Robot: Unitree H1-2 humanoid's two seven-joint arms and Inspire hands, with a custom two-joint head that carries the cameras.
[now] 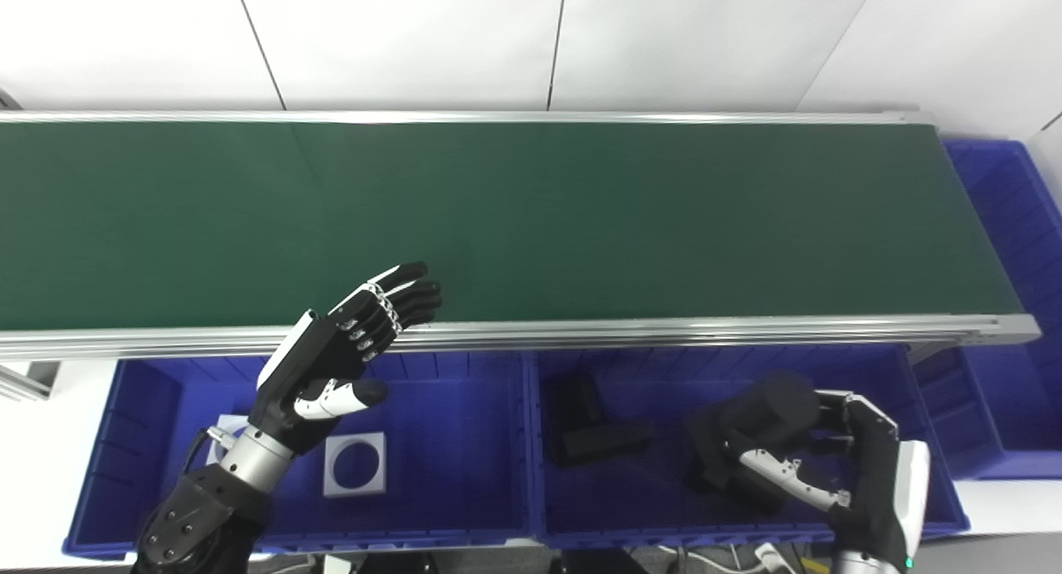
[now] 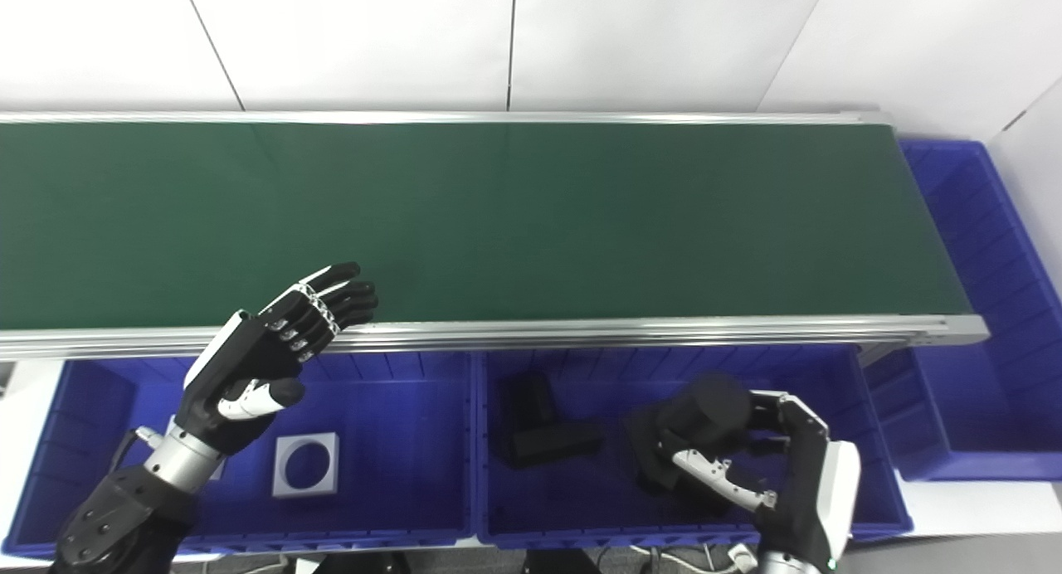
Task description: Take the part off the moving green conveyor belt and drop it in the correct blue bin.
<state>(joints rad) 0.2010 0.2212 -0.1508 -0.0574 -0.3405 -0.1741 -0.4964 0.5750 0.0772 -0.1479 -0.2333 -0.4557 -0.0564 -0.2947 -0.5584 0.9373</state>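
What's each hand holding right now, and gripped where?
The right hand is shut on a black part over the right bin, gripping its rounded upper end. The left hand is open, holding nothing.

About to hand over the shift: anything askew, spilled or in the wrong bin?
Nothing stands out. The green conveyor belt is bare. The white square part lies flat in the left blue bin; a black part lies in the right blue bin, where the right hand holds another black part. The left hand is open.
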